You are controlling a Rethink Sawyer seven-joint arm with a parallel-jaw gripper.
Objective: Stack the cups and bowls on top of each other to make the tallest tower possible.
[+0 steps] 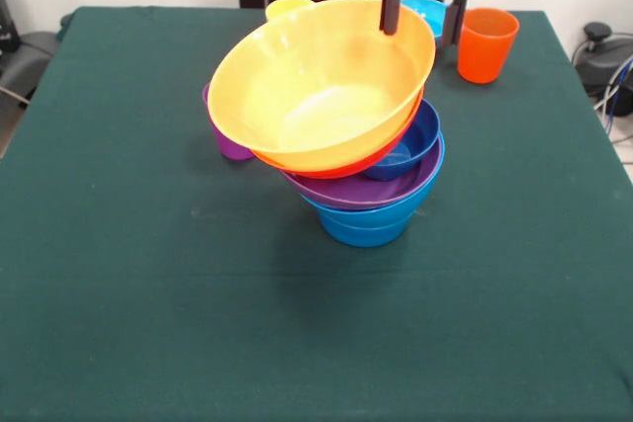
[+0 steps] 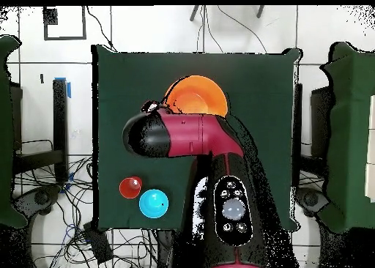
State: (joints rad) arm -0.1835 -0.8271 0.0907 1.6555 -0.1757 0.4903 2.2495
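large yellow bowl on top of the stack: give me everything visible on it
The large yellow bowl is glossy plastic, round and empty, the widest piece of the tower. It sits strongly tilted, its opening facing the front camera and down to the picture's left, nested in the orange bowl, whose rim shows beneath it. The gripper is at its raised far rim, one dark finger over the edge. In the overhead view the arm covers part of it.

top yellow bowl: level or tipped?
Tipped. The yellow bowl opens toward the camera, its far rim high beside the gripper, its near rim low on the tower.
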